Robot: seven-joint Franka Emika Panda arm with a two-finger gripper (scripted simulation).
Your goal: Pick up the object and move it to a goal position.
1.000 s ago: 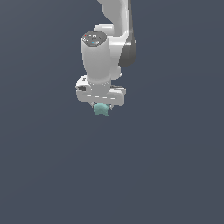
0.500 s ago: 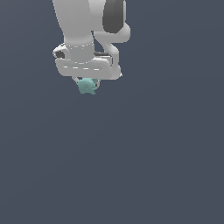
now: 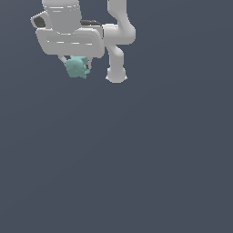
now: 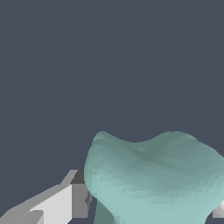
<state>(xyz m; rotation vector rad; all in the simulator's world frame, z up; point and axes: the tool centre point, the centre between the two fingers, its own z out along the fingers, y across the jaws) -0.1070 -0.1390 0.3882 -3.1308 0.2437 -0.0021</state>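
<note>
The object (image 3: 76, 67) is a small teal lobed block held up in the air, near the top of the exterior view toward its left. My white gripper (image 3: 76, 68) is shut on it from above, the fingers mostly hidden behind the block. In the wrist view the object (image 4: 153, 175) fills the lower part of the picture as a large mint-green lump, with one white finger (image 4: 65, 201) pressed against its side and a sliver of the other finger (image 4: 218, 211) at the frame edge.
The white arm's links and base (image 3: 116, 75) stand just to the exterior view's right of the hand. All around lies a plain dark blue-grey surface (image 3: 136, 159) with nothing else on it.
The gripper has carried the object upward and toward the exterior view's left, and it looms larger. The grip on the block has stayed the same.
</note>
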